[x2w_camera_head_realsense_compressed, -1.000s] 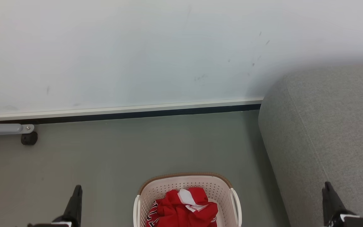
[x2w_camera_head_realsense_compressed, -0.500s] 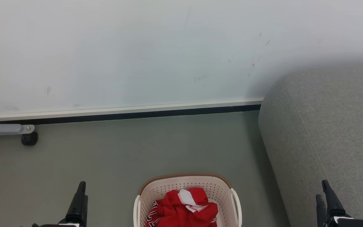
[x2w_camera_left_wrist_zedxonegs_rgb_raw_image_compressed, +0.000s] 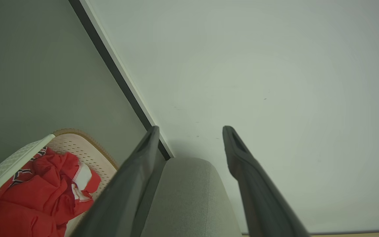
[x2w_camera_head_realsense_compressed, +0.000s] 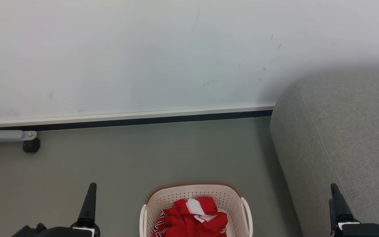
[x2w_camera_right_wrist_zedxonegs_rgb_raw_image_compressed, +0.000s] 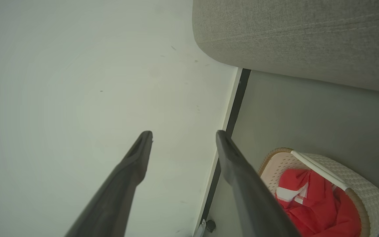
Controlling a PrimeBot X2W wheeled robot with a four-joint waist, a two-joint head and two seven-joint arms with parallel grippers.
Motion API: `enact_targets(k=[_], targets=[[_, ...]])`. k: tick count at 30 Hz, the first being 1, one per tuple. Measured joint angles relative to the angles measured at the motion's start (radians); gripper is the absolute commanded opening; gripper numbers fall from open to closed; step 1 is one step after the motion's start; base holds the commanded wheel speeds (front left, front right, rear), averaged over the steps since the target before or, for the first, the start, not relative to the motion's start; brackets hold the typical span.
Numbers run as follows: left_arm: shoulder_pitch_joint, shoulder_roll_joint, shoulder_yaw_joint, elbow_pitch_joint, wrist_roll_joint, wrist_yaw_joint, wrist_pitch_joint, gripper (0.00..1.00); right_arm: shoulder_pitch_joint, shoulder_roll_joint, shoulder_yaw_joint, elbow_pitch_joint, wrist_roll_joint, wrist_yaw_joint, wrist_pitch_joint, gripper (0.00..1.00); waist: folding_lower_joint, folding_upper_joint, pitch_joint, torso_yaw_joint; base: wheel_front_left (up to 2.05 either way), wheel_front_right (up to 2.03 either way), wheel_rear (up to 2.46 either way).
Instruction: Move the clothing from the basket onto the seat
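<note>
**Head view.**
- You have one basket (x2w_camera_head_realsense_compressed: 192, 183) at bottom centre, standing on the grey-green floor (x2w_camera_head_realsense_compressed: 143, 158). It is cream perforated plastic, a rounded rectangle with a brown rim and two white loop handles.
- Inside it lies one heap of clothing (x2w_camera_head_realsense_compressed: 189, 220): bright red soft cloth, crumpled. There is white trim on top and black, white-edged marks at the lower left. You cannot count the garments apart.
- One seat (x2w_camera_head_realsense_compressed: 341, 131) sits to the basket's right, near but not touching. It is grey woven fabric with a rounded edge and one stitched seam.
- The left gripper (x2w_camera_head_realsense_compressed: 91, 189) is at lower left over the floor. The right gripper (x2w_camera_head_realsense_compressed: 334, 194) is at lower right, in front of the seat. Both show edge-on, so you cannot read their spread here.
- One black castor (x2w_camera_head_realsense_compressed: 31, 145) on a grey metal leg stands at far left, by the dark skirting (x2w_camera_head_realsense_compressed: 143, 119) under the pale wall (x2w_camera_head_realsense_compressed: 143, 49).

**Left wrist view.** Its two long dark fingers (x2w_camera_left_wrist_zedxonegs_rgb_raw_image_compressed: 133, 177) stand well apart with nothing between them, so the claw is open and empty. The seat's rounded end shows between them. The basket with the red heap is at lower left.

**Right wrist view.** Its two fingers (x2w_camera_right_wrist_zedxonegs_rgb_raw_image_compressed: 242, 184) are likewise spread, so this claw is open and empty too. The basket, still holding the clothing, is at lower right, and the seat crosses the top right.
</note>
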Motion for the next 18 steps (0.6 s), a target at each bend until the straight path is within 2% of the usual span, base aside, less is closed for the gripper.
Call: enact_targets(k=[18], targets=[[0.0,0.036,-0.074,-0.055,0.322,0.052,-0.064,1.0,0.005,-0.029,0.102,-0.063,-0.351,-0.052,-0.068,1.0,0.0,0.0,-0.01,0.003,0.0,0.0,0.0]])
